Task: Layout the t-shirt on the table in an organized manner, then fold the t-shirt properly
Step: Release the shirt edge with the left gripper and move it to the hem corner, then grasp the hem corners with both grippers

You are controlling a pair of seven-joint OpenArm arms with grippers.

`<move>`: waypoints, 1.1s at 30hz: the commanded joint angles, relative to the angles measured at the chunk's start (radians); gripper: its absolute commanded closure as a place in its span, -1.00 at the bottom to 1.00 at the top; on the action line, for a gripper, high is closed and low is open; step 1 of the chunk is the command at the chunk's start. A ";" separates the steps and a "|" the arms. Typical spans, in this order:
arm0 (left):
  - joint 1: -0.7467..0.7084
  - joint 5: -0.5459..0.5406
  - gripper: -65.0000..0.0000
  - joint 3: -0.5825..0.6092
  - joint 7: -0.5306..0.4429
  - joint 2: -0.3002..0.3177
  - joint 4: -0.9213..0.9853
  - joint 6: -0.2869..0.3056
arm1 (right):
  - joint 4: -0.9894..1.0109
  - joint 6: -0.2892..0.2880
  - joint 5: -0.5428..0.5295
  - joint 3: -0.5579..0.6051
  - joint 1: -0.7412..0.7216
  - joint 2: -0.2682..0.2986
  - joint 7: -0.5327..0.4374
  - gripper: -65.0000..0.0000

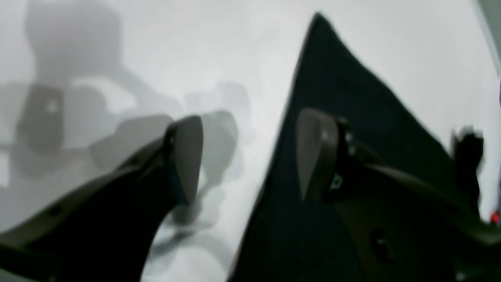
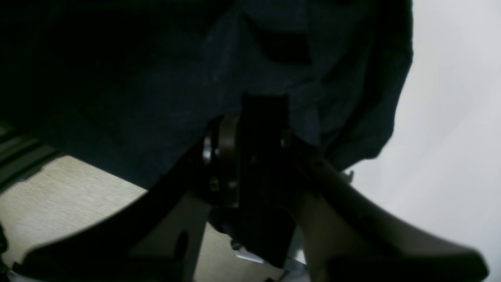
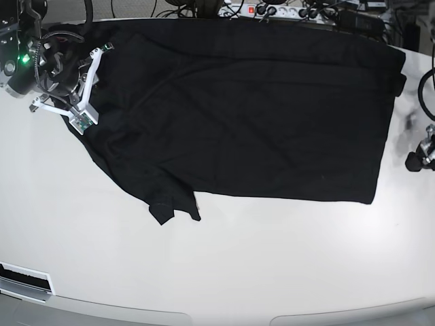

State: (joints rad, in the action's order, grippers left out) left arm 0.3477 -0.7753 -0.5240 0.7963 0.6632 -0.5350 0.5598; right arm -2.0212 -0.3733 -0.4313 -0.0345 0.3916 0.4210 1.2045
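Garment: the plain black soft-fabric short-sleeved t-shirt (image 3: 251, 115) is lying spread nearly flat, taking up most of the far half of the surface, one sleeve (image 3: 170, 207) bunching into a small point at its near edge.
Surface: the large glossy white table (image 3: 217, 272) is carrying the shirt, with bare white all along the near side.
Left gripper (image 1: 250, 156): its jaws are standing wide apart with white tabletop and the black cloth's edge showing in the gap; the pad (image 1: 188, 156) on one side is hanging over bare table, the pad (image 1: 315, 152) on the other side is showing in front of black cloth. It is gripping nothing.
Shirt relative to left gripper: a pointed corner of the black fabric (image 1: 332, 98) is lying ahead of and beneath that second pad, its edge running just inside the gap.
Right gripper (image 2: 250, 156): the fingers are standing part open above the dark cloth, which is lying just beyond the fingertips; it is gripping nothing.
Right arm body (image 3: 68, 81): the white-framed gripper is sitting at the shirt's far corner, a green light (image 3: 26, 59) glowing on the unit behind it.
Background: a cluster of dark cables (image 3: 292, 10) is lining the table's far edge, beyond the shirt.
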 commanded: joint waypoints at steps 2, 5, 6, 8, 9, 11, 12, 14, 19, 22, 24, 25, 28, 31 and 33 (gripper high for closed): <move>0.058 0.033 -0.19 0.050 -0.072 0.003 0.043 -0.016 | -0.016 0.000 -0.028 -0.006 -0.004 0.011 -0.007 0.52; 0.089 0.089 -0.19 0.139 -0.167 -0.034 0.075 -0.065 | -0.016 0.000 -0.072 -0.006 -0.003 0.011 -0.007 0.52; 0.095 0.109 -0.19 0.166 -0.196 -0.048 0.075 -0.075 | -0.016 0.000 -0.081 -0.006 -0.003 0.011 -0.006 0.52; 0.111 0.148 -0.19 0.211 -0.242 -0.075 0.074 -0.092 | -0.016 0.000 -0.090 -0.006 -0.003 0.011 -0.006 0.52; 0.117 0.161 -0.19 0.228 -0.260 -0.088 0.074 -0.104 | -0.016 0.000 -0.089 -0.006 -0.003 0.011 -0.006 0.52; 0.127 0.183 -0.19 0.251 -0.295 -0.115 0.074 -0.127 | -0.016 0.000 -0.089 -0.006 -0.003 0.011 -0.006 0.52; 0.130 0.197 -0.19 0.256 -0.314 -0.129 0.074 -0.136 | -0.016 0.000 -0.089 -0.006 -0.003 0.011 -0.006 0.52; 0.133 0.223 -0.14 0.256 -0.349 -0.157 0.075 -0.153 | -0.016 0.000 -0.090 -0.006 -0.003 0.011 -0.006 0.52; 0.132 0.261 -0.08 0.256 -0.397 -0.214 0.075 -0.167 | -0.016 0.000 -0.090 -0.006 -0.004 0.011 -0.007 0.52; 0.132 0.263 -0.08 0.256 -0.400 -0.238 0.075 -0.135 | -0.016 0.000 -0.090 -0.006 -0.004 0.011 -0.007 0.52; 0.132 0.263 -0.08 0.256 -0.396 -0.249 0.075 -0.110 | -0.016 0.000 -0.090 -0.006 -0.004 0.011 -0.010 0.52; 0.132 0.262 -0.08 0.256 -0.393 -0.253 0.075 -0.102 | -0.016 0.000 -0.089 -0.006 -0.004 0.011 -0.015 0.52; 0.132 0.261 -0.03 0.256 -0.399 -0.250 0.074 -0.101 | -0.016 -0.001 -0.088 -0.006 -0.003 0.011 -0.038 0.52; 0.132 0.234 0.15 0.256 -0.430 -0.236 0.074 -0.105 | -0.016 0.008 -0.042 -0.006 -0.004 0.011 -0.108 0.52; 0.132 0.232 0.45 0.256 -0.430 -0.225 0.074 -0.106 | -0.014 0.065 0.030 -0.006 -0.004 0.011 -0.190 0.43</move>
State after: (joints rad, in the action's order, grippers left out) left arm 0.4656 -0.5472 -0.2684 0.3592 0.4198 -0.4553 0.4599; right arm -2.0209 -0.3042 -0.3897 -0.0345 0.3935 0.4206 1.0195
